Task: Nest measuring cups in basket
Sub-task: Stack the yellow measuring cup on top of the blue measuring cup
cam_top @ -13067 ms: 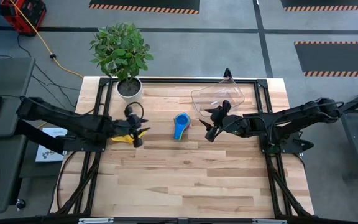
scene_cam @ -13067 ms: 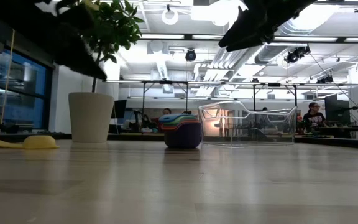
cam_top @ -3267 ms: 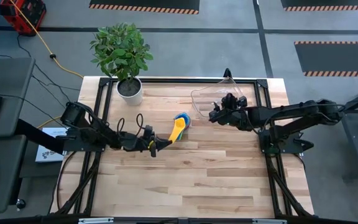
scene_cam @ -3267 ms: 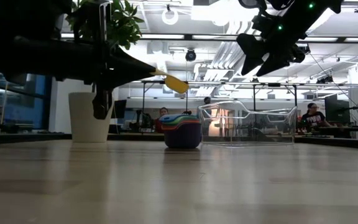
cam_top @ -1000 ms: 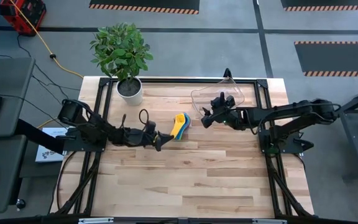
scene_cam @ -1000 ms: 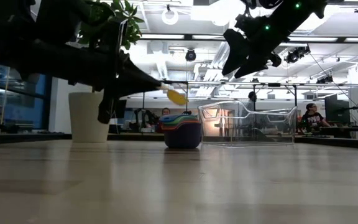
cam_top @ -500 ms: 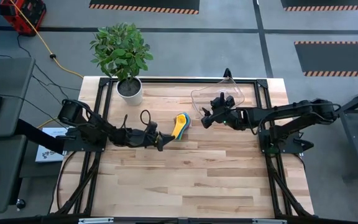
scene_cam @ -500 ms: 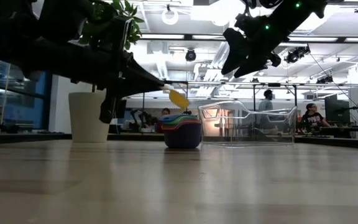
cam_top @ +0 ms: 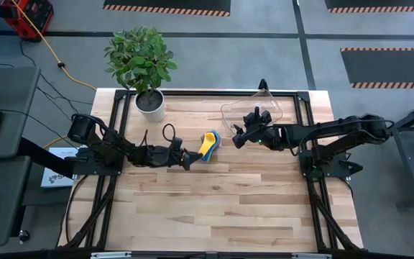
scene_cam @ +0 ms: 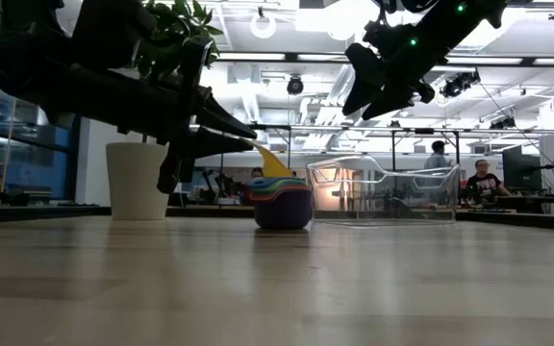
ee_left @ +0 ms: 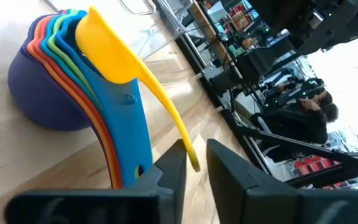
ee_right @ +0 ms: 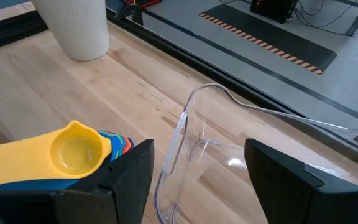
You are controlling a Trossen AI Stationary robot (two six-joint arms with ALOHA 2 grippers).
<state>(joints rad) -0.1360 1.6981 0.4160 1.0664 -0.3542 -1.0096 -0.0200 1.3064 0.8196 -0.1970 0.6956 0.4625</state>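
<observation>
The measuring cups stand nested in a stack on the table, dark blue outermost, left of the clear basket. In the low view the stack stands before the basket. My left gripper is just left of the stack, shut on the yellow cup, whose bowl lies tilted on top of the stack. My right gripper hangs open in the air between stack and basket, above the table; its wrist view shows the yellow cup and the basket's wall. My left gripper pinches the yellow cup's flat handle at its free end between the two fingers. The fingers come almost level from the table's left, along the handle. The cup tilts bowl-down, its bowl at the top of the stack.
A white plant pot with a green plant stands at the far left of the table, left of the stack. Bare wood lies toward the near edge. People and desks show in the room behind the table.
My left gripper has moved a little toward the stack and the table's right. The yellow cup it holds has come down with it, its bowl sinking onto the top of the stack.
</observation>
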